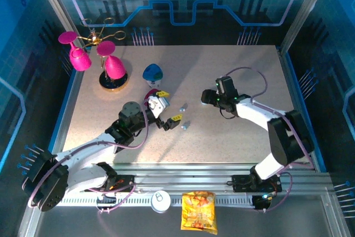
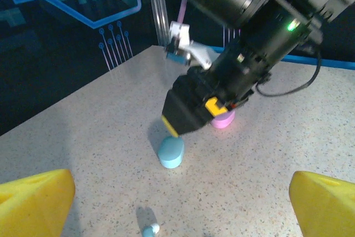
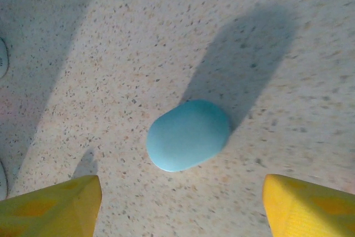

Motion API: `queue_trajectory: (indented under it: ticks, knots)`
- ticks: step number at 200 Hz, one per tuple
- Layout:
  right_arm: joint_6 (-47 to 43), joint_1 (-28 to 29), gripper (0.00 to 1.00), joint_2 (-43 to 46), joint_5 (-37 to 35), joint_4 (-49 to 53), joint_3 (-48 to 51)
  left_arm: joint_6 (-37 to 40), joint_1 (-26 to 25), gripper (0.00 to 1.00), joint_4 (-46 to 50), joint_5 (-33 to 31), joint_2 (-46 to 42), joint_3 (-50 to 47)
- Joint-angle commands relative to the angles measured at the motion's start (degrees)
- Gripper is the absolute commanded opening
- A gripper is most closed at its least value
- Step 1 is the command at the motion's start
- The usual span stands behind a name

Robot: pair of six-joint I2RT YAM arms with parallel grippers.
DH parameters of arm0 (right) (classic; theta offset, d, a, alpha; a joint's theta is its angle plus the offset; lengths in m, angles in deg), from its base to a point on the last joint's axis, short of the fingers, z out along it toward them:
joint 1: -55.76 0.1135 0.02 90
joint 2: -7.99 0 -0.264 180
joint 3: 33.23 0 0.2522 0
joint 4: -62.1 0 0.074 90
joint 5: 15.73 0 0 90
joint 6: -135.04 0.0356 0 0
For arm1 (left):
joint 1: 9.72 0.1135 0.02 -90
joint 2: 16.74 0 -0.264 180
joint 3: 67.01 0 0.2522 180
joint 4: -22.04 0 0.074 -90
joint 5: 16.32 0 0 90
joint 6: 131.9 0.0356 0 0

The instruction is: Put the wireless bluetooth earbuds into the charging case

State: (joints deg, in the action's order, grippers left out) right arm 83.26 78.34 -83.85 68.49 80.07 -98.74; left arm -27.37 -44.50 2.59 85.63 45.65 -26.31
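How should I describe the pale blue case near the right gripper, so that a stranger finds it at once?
On the speckled table, look directly below the right gripper, whose open yellow-tipped fingers hang over it. There lies a smooth, closed, pebble-shaped pale blue case. The case just to its right is pink, and the nearby earbud is far smaller.

Pale-blue pebble case [image 3: 188, 135] closed, flat on worktop [image 3: 310, 115]; blue-grey earbud [image 1: 183, 105] loose on worktop, outside any case; second earbud [image 1: 186, 125] at its 6 o'clock, apart.
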Motion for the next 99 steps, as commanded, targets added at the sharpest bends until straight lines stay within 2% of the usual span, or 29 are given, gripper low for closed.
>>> queue_trajectory:
  ticks: [1, 43, 99]
  knots:
    - [4.13, 1.12, 0.75, -4.62, 2.52, -2.62, -2.18, -0.47, 0.06, 0.99, 0.66, -1.67, -2.57, -1.16]
    - [4.69, 1.49, 0.75, -11.26, 3.46, -3.85, -5.53, 0.12, 0.03, 0.99, 2.34, -2.96, -5.30, -2.45]
    - [-0.31, 1.39, 0.65, -18.51, 2.37, 0.87, -13.30, 0.86, 0.15, 0.99, 2.72, -3.67, -5.70, -2.64]
